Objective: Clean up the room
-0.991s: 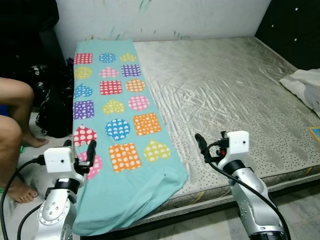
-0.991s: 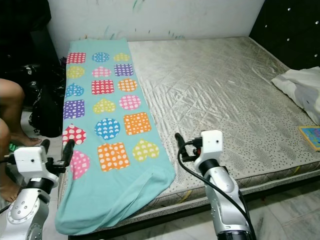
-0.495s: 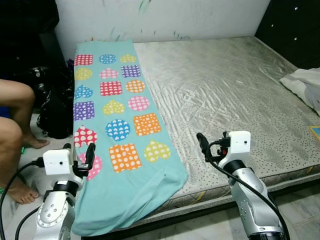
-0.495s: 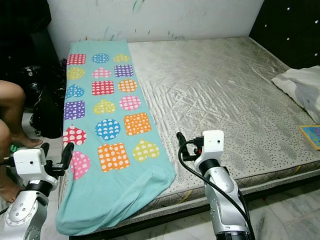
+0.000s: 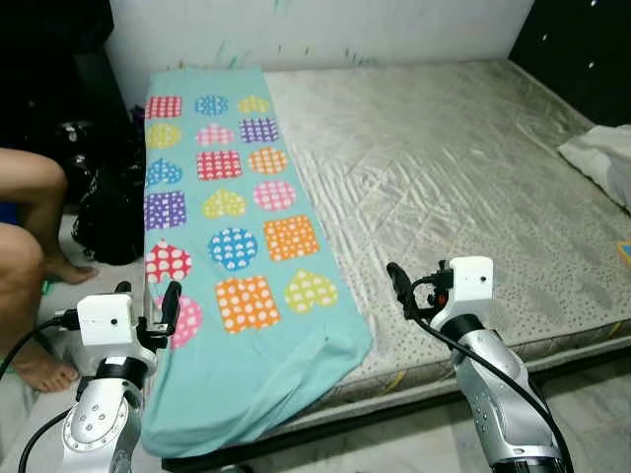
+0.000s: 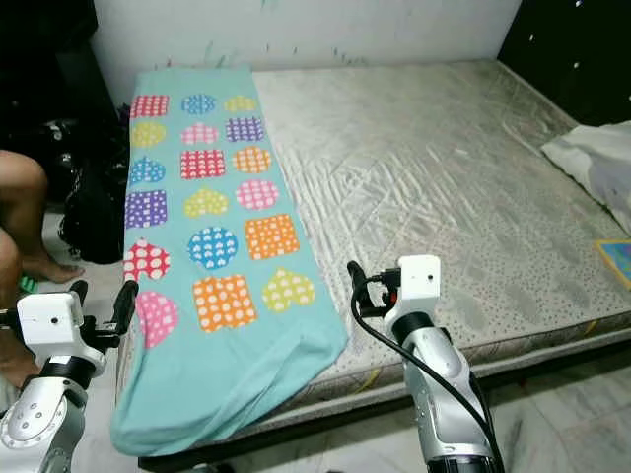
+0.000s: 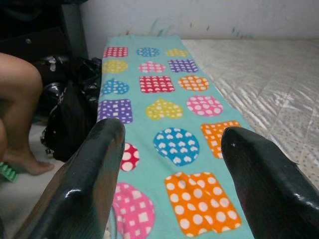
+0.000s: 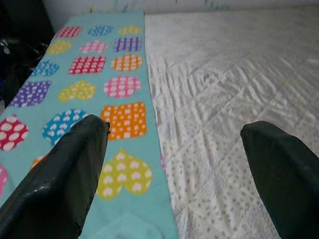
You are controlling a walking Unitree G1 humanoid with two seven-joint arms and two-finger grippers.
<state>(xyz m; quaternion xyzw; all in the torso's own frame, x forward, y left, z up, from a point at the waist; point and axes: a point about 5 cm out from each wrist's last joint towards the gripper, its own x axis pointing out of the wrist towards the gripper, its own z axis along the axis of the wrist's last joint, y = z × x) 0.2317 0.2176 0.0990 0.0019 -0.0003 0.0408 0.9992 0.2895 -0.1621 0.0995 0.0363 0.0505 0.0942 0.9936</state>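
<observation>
A teal blanket (image 5: 232, 217) with bright dotted hearts, squares and circles lies lengthwise along the left side of a bare grey mattress (image 5: 444, 168). Its near end droops over the mattress edge. My left gripper (image 5: 149, 290) hovers open at the blanket's near left edge, with nothing between its fingers (image 7: 94, 164). My right gripper (image 5: 416, 276) is open too. It is held over the mattress's near edge, just right of the blanket's near corner. In the right wrist view the blanket (image 8: 94, 94) lies ahead between the fingers (image 8: 65, 169).
A person's bare legs (image 5: 30, 207) and foot (image 5: 44, 370) are at the left, beside a black bag (image 5: 108, 207). White cloth (image 5: 601, 158) and a colourful flat item (image 5: 624, 251) lie at the mattress's right edge. A dark headboard (image 5: 582, 49) stands at back right, and tiled floor (image 5: 592, 394) runs in front.
The whole picture has shifted slightly, so the camera has moved a little. My left gripper sits at about the same height in the picture. Both grippers stay open and the blanket lies as before.
</observation>
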